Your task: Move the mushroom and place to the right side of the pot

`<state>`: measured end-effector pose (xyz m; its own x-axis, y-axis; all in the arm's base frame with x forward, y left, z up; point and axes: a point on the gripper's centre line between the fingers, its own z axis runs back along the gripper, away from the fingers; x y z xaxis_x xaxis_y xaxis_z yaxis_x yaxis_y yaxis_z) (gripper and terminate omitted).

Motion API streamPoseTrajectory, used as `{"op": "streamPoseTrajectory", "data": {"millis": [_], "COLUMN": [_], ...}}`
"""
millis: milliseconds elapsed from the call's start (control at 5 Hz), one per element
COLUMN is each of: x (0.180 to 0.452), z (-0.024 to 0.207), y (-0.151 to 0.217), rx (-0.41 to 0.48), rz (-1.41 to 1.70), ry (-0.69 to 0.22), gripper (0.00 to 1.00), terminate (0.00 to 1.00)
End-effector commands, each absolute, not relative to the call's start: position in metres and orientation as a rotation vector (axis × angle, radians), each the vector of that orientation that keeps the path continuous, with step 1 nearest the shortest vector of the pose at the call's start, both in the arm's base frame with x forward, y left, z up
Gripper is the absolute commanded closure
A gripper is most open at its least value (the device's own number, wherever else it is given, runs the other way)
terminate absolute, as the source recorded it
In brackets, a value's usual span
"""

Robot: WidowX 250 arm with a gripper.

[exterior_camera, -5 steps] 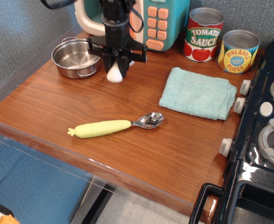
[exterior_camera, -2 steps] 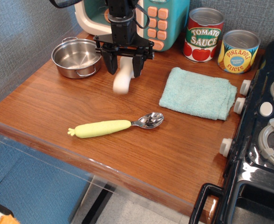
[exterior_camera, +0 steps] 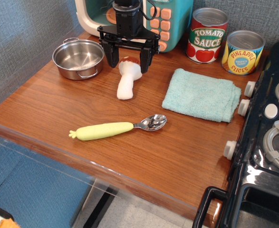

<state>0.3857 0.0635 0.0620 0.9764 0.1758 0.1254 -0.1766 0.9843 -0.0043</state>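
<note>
The mushroom (exterior_camera: 127, 79) lies on the wooden counter, white stem toward me, reddish-brown cap at the far end. It sits just right of the steel pot (exterior_camera: 78, 58), which stands at the back left with two loop handles. My gripper (exterior_camera: 129, 59) is open above the cap, one finger (exterior_camera: 112, 56) to each side, clear of the mushroom.
A yellow-green handled spoon (exterior_camera: 115, 128) lies in front. A light blue cloth (exterior_camera: 202, 95) is to the right. A tomato sauce can (exterior_camera: 207, 35) and a pineapple can (exterior_camera: 244, 52) stand at the back. A toy microwave (exterior_camera: 163, 21) is behind the gripper. A black stove (exterior_camera: 267, 133) borders the right.
The gripper was shut on the mushroom, then opened and rose. The mushroom dropped onto the counter and now lies flat to the right of the pot.
</note>
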Motion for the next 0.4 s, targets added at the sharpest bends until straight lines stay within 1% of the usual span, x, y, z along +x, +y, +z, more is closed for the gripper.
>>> {"op": "streamPoseTrajectory", "data": {"millis": [0,200], "x": [0.3870,0.3870], "z": [0.0949,0.0949], "y": [0.0605,0.0605], "rx": [-0.008,-0.008], "rz": [0.200,0.200], "ry": [-0.232,-0.232], "gripper": [0.00,0.00], "terminate": [0.00,1.00]}}
